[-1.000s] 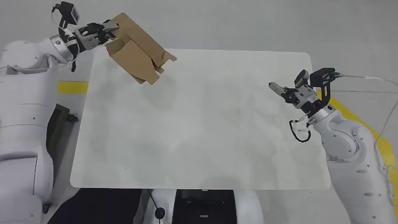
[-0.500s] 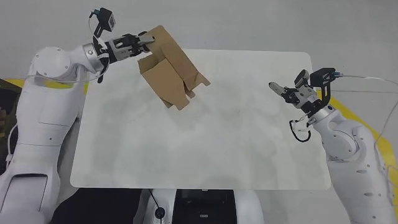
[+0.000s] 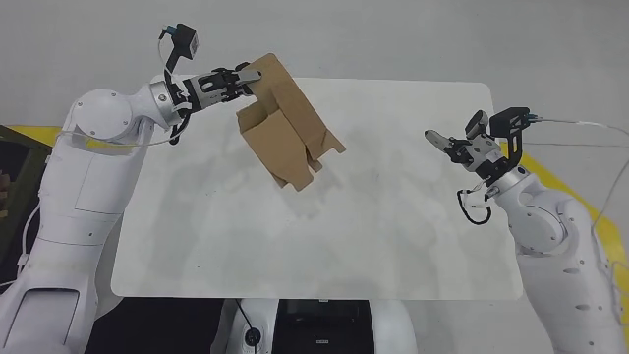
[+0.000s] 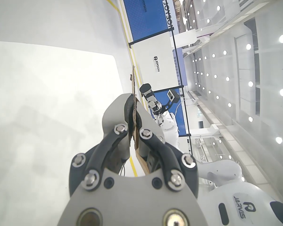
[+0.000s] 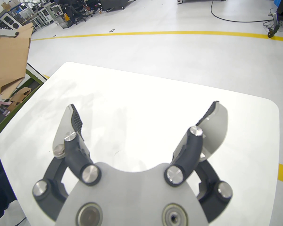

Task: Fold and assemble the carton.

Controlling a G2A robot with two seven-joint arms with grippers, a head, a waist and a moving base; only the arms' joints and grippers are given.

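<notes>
Left gripper (image 3: 251, 76) pinches the carton (image 3: 285, 128) by its upper corner. In the left wrist view the two pads are closed tight on a thin cardboard edge (image 4: 133, 83) that sticks out past the fingertips (image 4: 132, 109). Seen from above, the carton is a partly folded brown box held over the white table (image 3: 393, 246) at about 10 to 11 o'clock from the table's middle. Its long axis runs from the gripped corner at 11 o'clock down toward 5 o'clock, and the notched flap end points to 4 or 5 o'clock, inward over the tabletop. Whether that low end touches the surface I cannot tell.

Right gripper (image 3: 437, 140) sits at the table's 3 o'clock edge, well apart from the carton, its fingers spread wide and holding nothing – they aim toward 9 to 10 o'clock. From its wrist camera (image 5: 143, 109) the carton (image 5: 7, 64) appears as a broad tan sheet at the far side of the table (image 5: 155, 90).
</notes>
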